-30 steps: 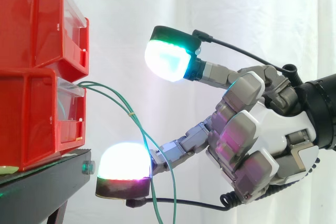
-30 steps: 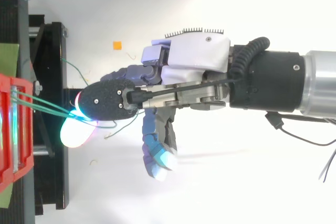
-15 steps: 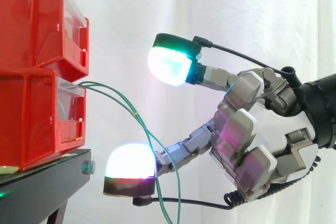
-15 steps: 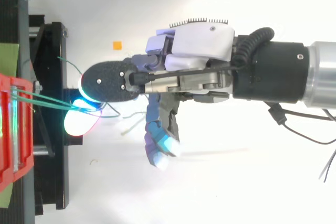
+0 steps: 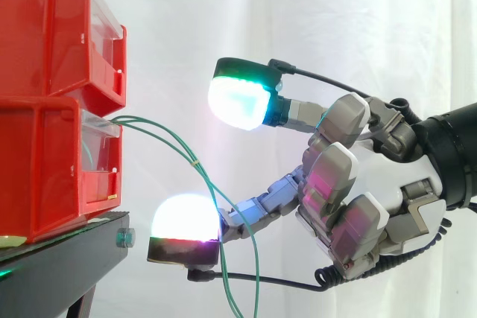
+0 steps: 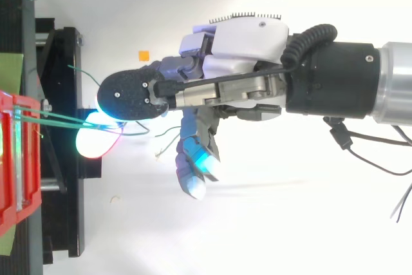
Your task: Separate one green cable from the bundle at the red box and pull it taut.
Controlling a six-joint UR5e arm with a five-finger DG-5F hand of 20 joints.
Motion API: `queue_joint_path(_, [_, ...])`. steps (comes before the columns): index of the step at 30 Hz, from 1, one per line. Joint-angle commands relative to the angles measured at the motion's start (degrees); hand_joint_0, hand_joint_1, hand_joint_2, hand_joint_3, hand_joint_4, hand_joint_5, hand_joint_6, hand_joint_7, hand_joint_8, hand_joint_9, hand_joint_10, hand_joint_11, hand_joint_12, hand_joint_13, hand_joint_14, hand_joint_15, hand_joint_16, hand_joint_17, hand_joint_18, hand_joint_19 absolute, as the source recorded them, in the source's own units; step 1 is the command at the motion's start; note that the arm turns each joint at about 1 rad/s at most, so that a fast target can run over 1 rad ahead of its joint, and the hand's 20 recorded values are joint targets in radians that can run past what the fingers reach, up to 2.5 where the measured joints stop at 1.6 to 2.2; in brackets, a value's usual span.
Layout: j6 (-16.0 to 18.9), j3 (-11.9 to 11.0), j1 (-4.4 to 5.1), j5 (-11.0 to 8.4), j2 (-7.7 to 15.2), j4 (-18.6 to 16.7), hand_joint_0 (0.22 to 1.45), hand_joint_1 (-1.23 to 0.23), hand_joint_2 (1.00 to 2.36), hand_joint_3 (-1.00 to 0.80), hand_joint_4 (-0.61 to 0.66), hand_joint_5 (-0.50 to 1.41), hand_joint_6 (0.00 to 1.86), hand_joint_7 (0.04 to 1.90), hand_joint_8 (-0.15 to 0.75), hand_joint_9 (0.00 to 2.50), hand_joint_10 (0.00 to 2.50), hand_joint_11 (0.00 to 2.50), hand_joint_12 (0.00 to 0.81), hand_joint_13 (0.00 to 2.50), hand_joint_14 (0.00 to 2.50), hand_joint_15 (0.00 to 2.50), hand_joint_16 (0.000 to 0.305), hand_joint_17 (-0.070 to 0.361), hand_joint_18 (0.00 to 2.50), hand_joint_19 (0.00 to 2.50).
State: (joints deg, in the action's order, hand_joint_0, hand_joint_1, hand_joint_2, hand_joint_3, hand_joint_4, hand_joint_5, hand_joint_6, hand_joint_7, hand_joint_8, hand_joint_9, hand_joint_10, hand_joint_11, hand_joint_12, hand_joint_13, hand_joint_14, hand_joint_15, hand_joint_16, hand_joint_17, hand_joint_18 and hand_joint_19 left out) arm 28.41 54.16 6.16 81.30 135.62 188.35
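Side view lets me follow the green cables (image 5: 192, 161). At least 2 strands leave the front of the lower red bin (image 5: 45, 169), slope out to the right and downward, and meet at a small pale tie. From there they hang slack past the bottom edge. On the way down they cross the lower outstretched finger just behind its white-and-magenta pad (image 5: 185, 217). I cannot tell whether they touch it or only pass in front of it.

The hand (image 5: 373, 191) comes in from the right with its fingers (image 5: 264, 205) spread wide. 1 reaches up and left to a cyan-green pad (image 5: 238, 102), and the other reaches down and left. The 2 pads stand well apart, and the cables pass through the gap between them. Nothing is pinched. The remaining fingers stick out from the palm towards the side camera and hold nothing.

From the top view, the cables (image 6: 64, 118) run from the bin at the left edge across the black bench (image 6: 64, 223). They vanish under the dark back of the upper pad (image 6: 132, 94), and thin loose green ends curl just beyond it.

A 2nd red bin (image 5: 45, 27) sits stacked on the lower one. Both stand on the bench before the white curtain (image 5: 335, 20). A small orange scrap (image 6: 144, 55) lies on the white surface near the hand.
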Motion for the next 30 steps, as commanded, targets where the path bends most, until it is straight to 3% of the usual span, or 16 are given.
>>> queue_joint_path(1, [0.0,-0.1,-0.01,0.0,0.0,0.0,0.54,-0.56,1.0,-0.5,0.34,0.05,0.5,0.77,0.238,1.86,0.02,0.57,0.429,1.58,0.02,0.63,0.071,0.16,1.81,0.47])
queue_joint_path(16, [-0.2,-1.5,-0.01,0.0,0.0,0.3,0.54,-0.56,1.0,-0.5,0.32,0.07,0.5,0.84,0.251,1.95,0.02,0.55,0.425,1.63,0.02,0.63,0.07,0.158,1.83,0.47])
queue_joint_path(30, [0.0,-2.2,-0.1,0.0,0.0,3.1,0.58,-0.55,1.0,-0.5,0.28,0.09,0.5,0.9,0.255,1.99,0.02,0.56,0.416,1.66,0.02,0.63,0.068,0.153,1.82,0.48])
